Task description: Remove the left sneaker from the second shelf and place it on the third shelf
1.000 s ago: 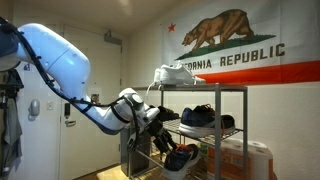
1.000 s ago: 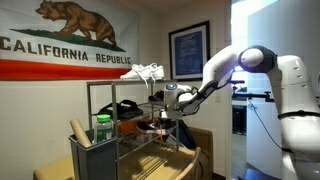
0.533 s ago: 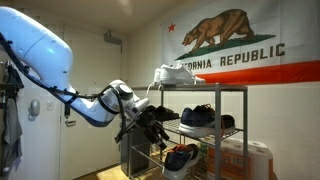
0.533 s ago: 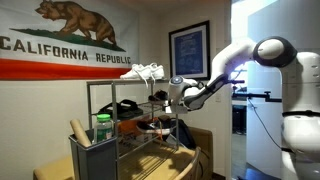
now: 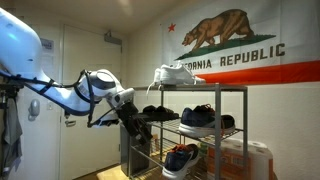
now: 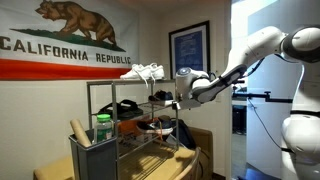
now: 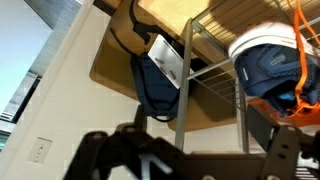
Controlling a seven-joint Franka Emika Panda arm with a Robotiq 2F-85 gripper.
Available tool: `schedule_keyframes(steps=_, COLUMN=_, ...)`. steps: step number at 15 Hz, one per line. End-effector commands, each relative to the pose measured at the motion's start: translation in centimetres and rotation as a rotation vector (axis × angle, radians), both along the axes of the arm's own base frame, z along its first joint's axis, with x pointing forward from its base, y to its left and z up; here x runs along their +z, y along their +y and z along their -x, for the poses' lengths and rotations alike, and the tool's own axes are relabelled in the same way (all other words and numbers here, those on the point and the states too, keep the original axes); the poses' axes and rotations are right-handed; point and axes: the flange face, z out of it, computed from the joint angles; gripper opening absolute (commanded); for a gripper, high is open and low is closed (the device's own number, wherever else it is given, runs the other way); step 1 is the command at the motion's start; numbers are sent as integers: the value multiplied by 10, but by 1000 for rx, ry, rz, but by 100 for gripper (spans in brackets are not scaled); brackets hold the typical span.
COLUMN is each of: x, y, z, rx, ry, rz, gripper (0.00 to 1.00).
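The left sneaker (image 5: 181, 157), dark with a pale sole and orange trim, rests on the third shelf (image 5: 222, 172) of the grey rack. It also shows in an exterior view (image 6: 154, 126) and at the upper right of the wrist view (image 7: 266, 64). The second shelf (image 5: 228, 132) holds black shoes (image 5: 199, 117). My gripper (image 5: 137, 123) hangs in the air outside the rack's open end, apart from the sneaker. It also shows in an exterior view (image 6: 181, 96). In the wrist view the gripper (image 7: 190, 142) has its jaws spread with nothing between them.
A white sneaker (image 5: 171, 73) lies on the rack's top tier. A dark blue backpack (image 7: 150, 82) lies by a rack post (image 7: 186, 90). A bin with a green bottle (image 6: 104, 129) stands in front of the rack. A door (image 5: 85, 100) is behind the arm.
My gripper has drawn back out of the rack and away from the sneaker. The sneaker stays on the third shelf.
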Motion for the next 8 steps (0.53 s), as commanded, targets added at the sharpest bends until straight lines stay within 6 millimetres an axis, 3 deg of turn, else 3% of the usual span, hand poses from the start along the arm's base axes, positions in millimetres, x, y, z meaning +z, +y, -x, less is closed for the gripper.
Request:
schedule_keyframes(steps=1, x=27, y=7, z=31, rx=108, ry=99, rz=-36, gripper=100)
schedule_keyframes(steps=8, x=77, y=10, z=60, rx=357, ry=268, rz=-118, gripper=100)
